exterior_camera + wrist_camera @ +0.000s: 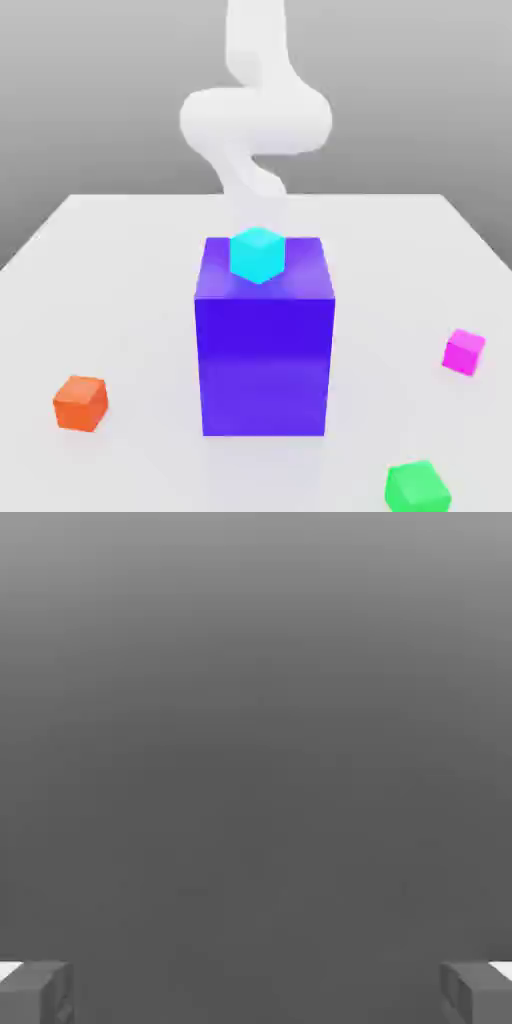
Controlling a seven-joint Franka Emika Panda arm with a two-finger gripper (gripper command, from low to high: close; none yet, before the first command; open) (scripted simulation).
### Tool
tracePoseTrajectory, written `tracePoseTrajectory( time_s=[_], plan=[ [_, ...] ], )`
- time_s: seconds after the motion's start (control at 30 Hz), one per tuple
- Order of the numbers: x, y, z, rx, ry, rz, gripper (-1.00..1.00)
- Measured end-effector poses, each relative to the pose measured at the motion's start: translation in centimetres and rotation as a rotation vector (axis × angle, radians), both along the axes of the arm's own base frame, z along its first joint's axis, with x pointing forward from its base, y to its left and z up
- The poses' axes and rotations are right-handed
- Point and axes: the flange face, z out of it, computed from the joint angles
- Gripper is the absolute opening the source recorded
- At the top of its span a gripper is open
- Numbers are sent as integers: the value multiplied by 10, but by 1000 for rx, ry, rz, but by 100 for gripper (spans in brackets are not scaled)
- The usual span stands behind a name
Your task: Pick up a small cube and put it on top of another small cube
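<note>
The small cube point(463, 352) of my task is a bright magenta-pink, with a paler pink top and a deeper magenta on the sides facing the exterior view. Its faces look plain, with no marking that I can make out, and it sits turned at an angle, with an upright edge between two of its side faces. It lies on the white table point(130, 260), well out toward the exterior view's right and well apart from the big blue-purple block point(265, 365) in the middle.

My claw point(256, 993) is spread wide: in the hand view its two fingers stand far apart, with nothing pinched between them and nothing touching their inner sides. The magenta cube is well away from me, out of my grip.

A white arm point(255, 120) stands behind the block. A cyan cube point(258, 255) appears to rest on the block's top face. An orange cube point(80, 403) sits on the table at the exterior view's left, and a green cube point(417, 487) is at the near edge of that view, right of the block and nearer the camera than the magenta one.
</note>
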Motion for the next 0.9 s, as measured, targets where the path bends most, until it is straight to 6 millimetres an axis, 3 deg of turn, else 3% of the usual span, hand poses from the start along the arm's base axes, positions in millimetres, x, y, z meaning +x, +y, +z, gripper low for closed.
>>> tracePoseTrajectory(
  time_s=[0.13, 0.3, 0.47, 0.57, 0.6, 0.73, 0.9],
  plan=[
    [33, 72, -86, -28, 131, 150, 0],
    [30, 161, -196, -85, 283, 331, 0],
    [-14, 236, -306, -167, 427, 510, 0],
    [-58, 268, -369, -228, 510, 616, 0],
    [-80, 283, -389, -256, 535, 671, 0],
    [-142, 295, -462, -342, 631, 782, 0],
    [-152, 296, -518, -353, 649, 797, 0]
  ],
)
